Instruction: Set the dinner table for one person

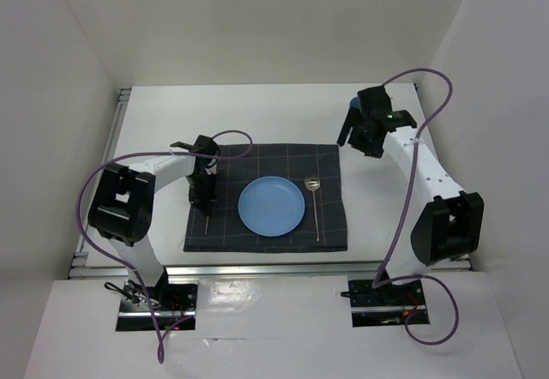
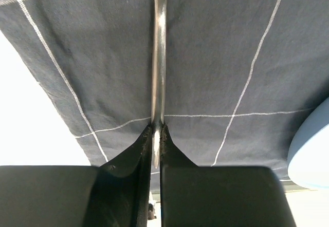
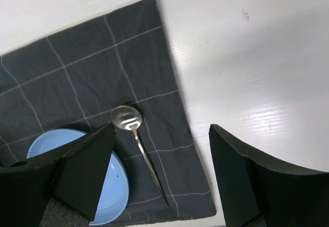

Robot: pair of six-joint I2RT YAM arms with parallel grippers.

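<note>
One thin metal utensil (image 2: pixel 159 57), its long axis running near-to-far on the mat (image 1: pixel 283 160) just left of the plate (image 1: pixel 271 207), sits clenched in the left end effector (image 2: pixel 158 134) low over the white bench (image 1: pixel 257 113), while the right end effector (image 3: pixel 162 132) hangs released, far-right of the spoon (image 1: pixel 316 207).

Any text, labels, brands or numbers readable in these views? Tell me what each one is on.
None can be read. The blue plate, spoon, checked mat, white table and the metal utensil in the left gripper show no print.
</note>
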